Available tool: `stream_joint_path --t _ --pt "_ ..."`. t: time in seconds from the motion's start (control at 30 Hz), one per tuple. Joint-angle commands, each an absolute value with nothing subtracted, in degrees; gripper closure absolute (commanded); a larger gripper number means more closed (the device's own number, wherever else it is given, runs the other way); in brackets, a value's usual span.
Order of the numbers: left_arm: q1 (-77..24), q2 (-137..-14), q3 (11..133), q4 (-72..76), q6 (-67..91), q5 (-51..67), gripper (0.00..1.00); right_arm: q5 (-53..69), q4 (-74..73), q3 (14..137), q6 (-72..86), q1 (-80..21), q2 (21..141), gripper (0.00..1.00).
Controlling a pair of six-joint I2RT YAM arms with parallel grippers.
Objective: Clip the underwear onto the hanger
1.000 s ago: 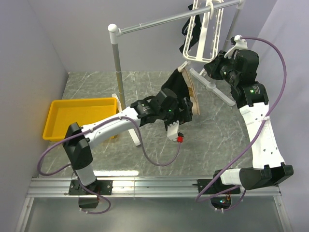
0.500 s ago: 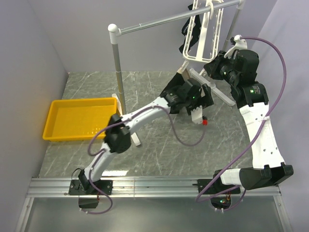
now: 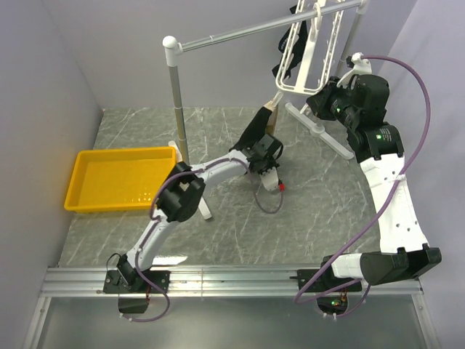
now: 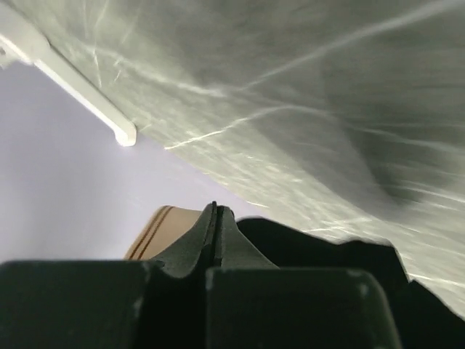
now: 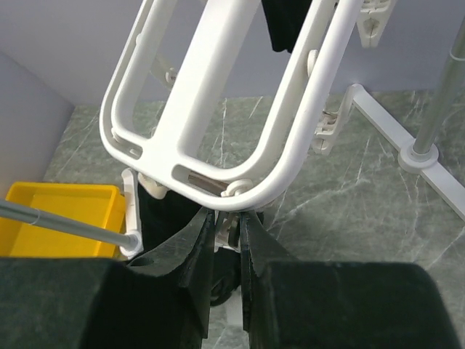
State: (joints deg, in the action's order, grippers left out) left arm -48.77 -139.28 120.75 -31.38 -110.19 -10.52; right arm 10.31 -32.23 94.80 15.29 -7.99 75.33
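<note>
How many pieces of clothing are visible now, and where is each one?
2. The underwear hangs under the lower end of the hanger; a small black garment hangs higher, behind its bars. Others may be hidden.

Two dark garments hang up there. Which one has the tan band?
The underwear, hanging below the hanger's lower corner. The other garment, higher up on the hanger, is smaller and all black.
</note>
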Motion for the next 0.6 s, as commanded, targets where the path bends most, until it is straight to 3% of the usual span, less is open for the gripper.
stream_joint_path --t 0.0,0.2,0.4,0.47,0.5,0.57 --pt "-50.8 -125.0 107.3 -18.6 -111.9 -6.5 0.99 10.9 -31.3 97.5 15.2 -7.9 75.8 1.0" --pt "-52.1 -115.1 94.7 -14.0 -112.9 -1.2 1.0 11.0 -31.2 97.2 15.1 -7.9 75.7 1.0" --pt "-52.7 -106.6 89.3 -20.5 -113.6 9.1 1.0 10.9 -31.0 97.5 14.9 -7.8 75.8 1.0" --pt "-53.3 -103.3 91.0 -25.6 -109.4 14.8 0.63 11.1 -31.1 97.6 14.7 -7.8 75.8 1.0" --pt "-53.4 -102.7 92.9 -27.0 -108.2 19.6 0.35 11.0 -31.2 97.6 14.5 -7.9 75.7 1.0" --pt "-54.2 -102.4 93.9 -27.8 -107.8 20.0 0.34 10.8 -31.1 97.6 14.2 -7.7 75.8 1.0"
